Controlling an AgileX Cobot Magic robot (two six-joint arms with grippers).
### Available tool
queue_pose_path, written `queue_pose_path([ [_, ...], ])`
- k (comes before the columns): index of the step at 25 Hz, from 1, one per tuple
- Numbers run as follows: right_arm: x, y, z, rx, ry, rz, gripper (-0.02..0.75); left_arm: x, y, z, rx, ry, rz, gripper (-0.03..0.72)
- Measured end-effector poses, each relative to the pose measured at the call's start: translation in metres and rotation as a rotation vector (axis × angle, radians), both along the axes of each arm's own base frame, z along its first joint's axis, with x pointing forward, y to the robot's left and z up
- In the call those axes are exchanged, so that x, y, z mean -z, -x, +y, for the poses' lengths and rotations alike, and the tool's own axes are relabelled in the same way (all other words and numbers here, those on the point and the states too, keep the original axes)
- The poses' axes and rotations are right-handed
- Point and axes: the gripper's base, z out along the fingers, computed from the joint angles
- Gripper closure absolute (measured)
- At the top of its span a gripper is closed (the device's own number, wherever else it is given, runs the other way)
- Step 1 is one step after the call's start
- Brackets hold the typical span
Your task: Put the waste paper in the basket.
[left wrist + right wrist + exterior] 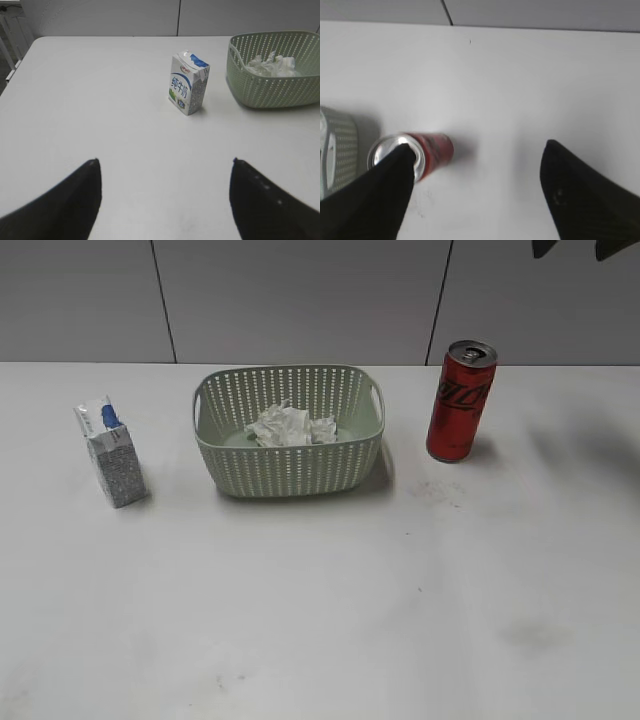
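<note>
Crumpled paper [291, 426] lies inside the green basket [290, 465] on the white table [330, 600], a milk carton [111, 453] to its left and a red can [460, 401] to its right. Left gripper [165, 195] and right gripper [477, 187] hang above the table, jaws spread, empty.

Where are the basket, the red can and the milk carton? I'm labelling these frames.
basket [290, 468]: exterior view, front slotted wall.
red can [458, 410]: exterior view, middle of its printed side.
milk carton [181, 89]: left wrist view, front printed face.
</note>
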Motion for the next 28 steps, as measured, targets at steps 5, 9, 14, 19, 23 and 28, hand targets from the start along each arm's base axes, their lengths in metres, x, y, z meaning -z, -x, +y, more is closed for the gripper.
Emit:
queue_pose_path([
  [5, -0.017, 0.063, -0.012, -0.026, 0.098, 0.047, 0.146, 0.000, 0.000, 0.000, 0.000, 0.000, 0.000, 0.097],
  [9, -0.019, 0.120, -0.018, -0.050, 0.120, 0.087, 0.146, 0.000, 0.000, 0.000, 0.000, 0.000, 0.000, 0.097],
  [14, -0.014, 0.191, -0.025, -0.056, 0.125, 0.067, 0.147, 0.000, 0.000, 0.000, 0.000, 0.000, 0.000, 0.097],
  [19, 0.013, 0.247, -0.030, -0.051, 0.124, 0.044, 0.147, 0.000, 0.000, 0.000, 0.000, 0.000, 0.000, 0.097],
  [23, 0.039, 0.287, -0.034, -0.048, 0.123, 0.024, 0.147, 0.000, 0.000, 0.000, -0.001, -0.002, 0.000, 0.097],
  [28, 0.072, 0.330, -0.038, -0.048, 0.123, 0.031, 0.146, 0.000, 0.000, 0.001, -0.004, -0.006, 0.000, 0.097],
])
